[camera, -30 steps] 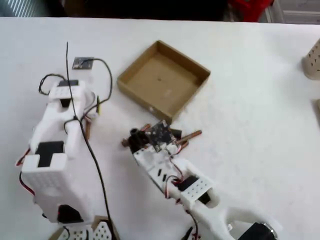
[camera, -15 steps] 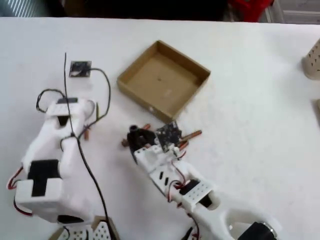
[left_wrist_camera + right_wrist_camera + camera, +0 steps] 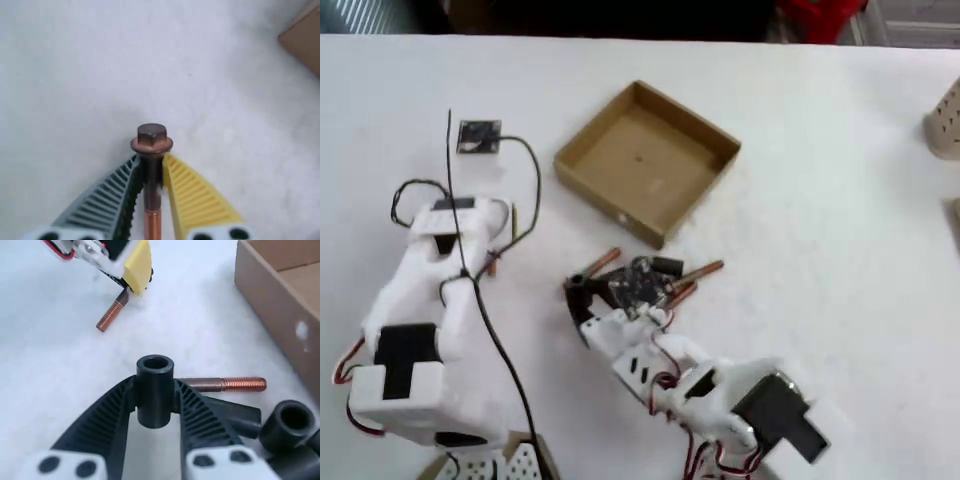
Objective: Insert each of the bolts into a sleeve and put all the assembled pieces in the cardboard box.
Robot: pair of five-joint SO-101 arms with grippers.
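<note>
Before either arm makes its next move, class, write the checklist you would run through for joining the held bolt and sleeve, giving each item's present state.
1. Left gripper clamps the bolt just below its head: ok.
2. Right gripper clamps the sleeve, bore open and unblocked: ok.
3. Bolt tip lined up with that bore: not ok, the two are apart.
4. Cardboard box upright, open top unobstructed: ok.
5. Bolt shank fits that bore: cannot tell.
</note>
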